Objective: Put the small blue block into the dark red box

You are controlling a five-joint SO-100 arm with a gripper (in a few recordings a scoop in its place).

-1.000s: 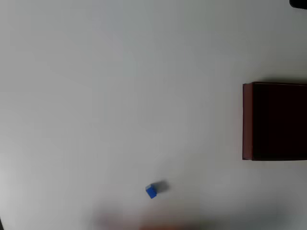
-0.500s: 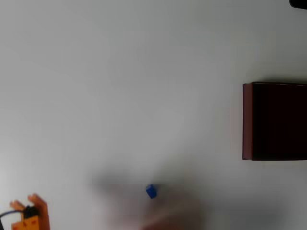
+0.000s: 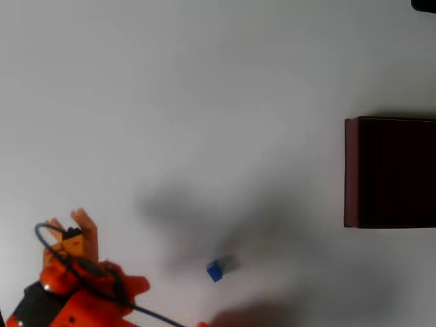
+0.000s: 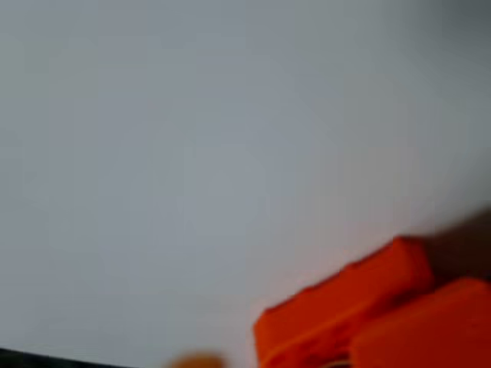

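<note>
The small blue block lies on the white table near the bottom middle of the overhead view. At the right edge stands the dark red box, with thin maroon walls and a nearly black inside, partly cut off by the frame. My orange gripper is at the lower left, well left of the block and far from the box. Its two tips stand apart with nothing between them. In the wrist view a blurred orange finger shows at the lower right over bare white table.
The orange arm body with a black cable fills the bottom left corner. A soft shadow falls across the table above and around the block. A dark object sits in the top right corner.
The arm has come in from the bottom left corner and moved up and to the right. Its shadow has spread over the block's area. Block and box have not moved.
</note>
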